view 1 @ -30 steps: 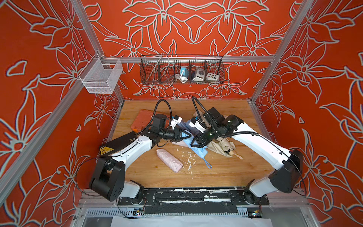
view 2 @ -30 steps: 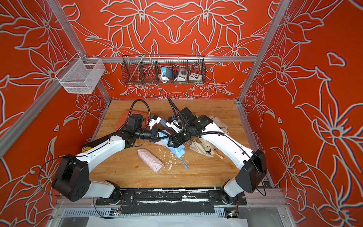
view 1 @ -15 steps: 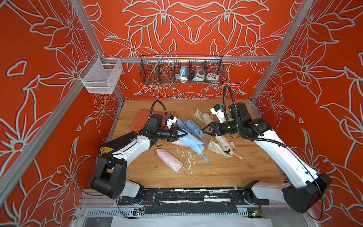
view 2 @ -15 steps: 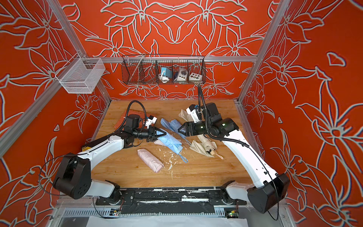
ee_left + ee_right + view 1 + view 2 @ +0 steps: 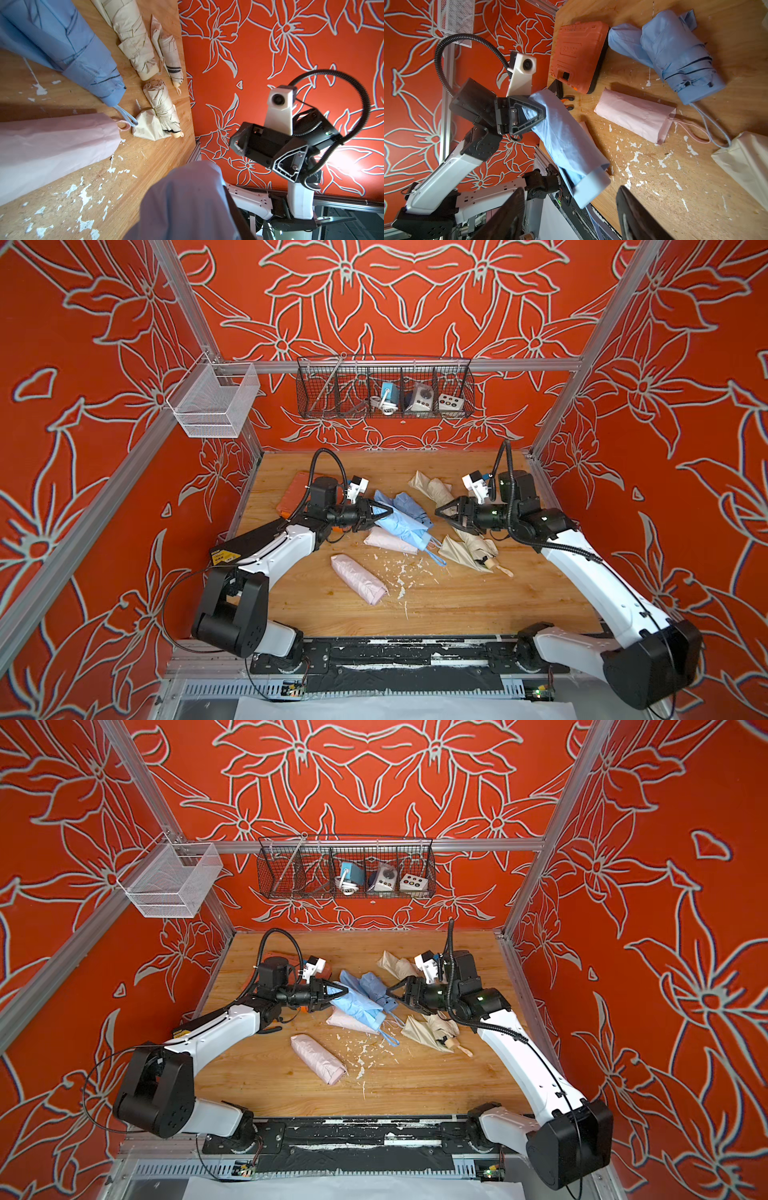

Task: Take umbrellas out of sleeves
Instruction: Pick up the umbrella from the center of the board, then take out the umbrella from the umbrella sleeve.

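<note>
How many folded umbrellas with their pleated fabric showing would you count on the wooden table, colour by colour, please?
Cream pleated folded umbrellas: 3
Light blue pleated folded umbrella: 1
Pale pink: 0; the two pale pink bundles show only smooth fabric
Total: 4
Left out: the smooth light blue sleeve in the left jaws.

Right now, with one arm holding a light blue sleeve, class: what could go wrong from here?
1. On the left gripper, the jaws pinch only one end of the light blue sleeve; the thin fabric could slip free.
2. The right gripper is open and clear of it; reaching in, it might snag the blue wrist loop or the pink sleeve lying close by.
</note>
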Robot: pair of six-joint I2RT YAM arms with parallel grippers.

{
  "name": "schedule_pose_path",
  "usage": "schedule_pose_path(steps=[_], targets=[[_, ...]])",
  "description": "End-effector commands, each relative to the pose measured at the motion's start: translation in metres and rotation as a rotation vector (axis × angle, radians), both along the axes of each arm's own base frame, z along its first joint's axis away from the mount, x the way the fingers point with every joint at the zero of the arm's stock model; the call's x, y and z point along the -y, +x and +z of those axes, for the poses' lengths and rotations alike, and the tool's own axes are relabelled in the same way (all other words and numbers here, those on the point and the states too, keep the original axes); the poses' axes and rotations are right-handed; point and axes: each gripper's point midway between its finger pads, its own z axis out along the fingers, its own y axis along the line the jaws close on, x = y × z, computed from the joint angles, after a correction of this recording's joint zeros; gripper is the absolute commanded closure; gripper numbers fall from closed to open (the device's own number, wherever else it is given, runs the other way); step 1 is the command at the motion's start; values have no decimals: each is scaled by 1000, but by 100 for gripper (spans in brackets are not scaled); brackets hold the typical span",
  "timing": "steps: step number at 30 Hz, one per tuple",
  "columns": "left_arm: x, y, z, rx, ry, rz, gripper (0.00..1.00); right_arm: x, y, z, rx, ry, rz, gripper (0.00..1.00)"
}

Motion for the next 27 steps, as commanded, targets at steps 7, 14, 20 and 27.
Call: schedule_pose_path(steps=[7, 14, 20, 27], targets=[[1, 14, 24, 24, -133, -12, 69, -2, -8, -9, -59, 130, -41, 38], [2, 15, 25, 11, -157, -11, 69, -10, -9, -19, -108, 212, -32, 39], [2, 12, 25, 2, -170, -10, 69, -16, -2, -21, -111, 237, -30, 41], [2, 10, 24, 1, -170, -13, 69, -26, 0, -21, -114, 248, -7, 50]])
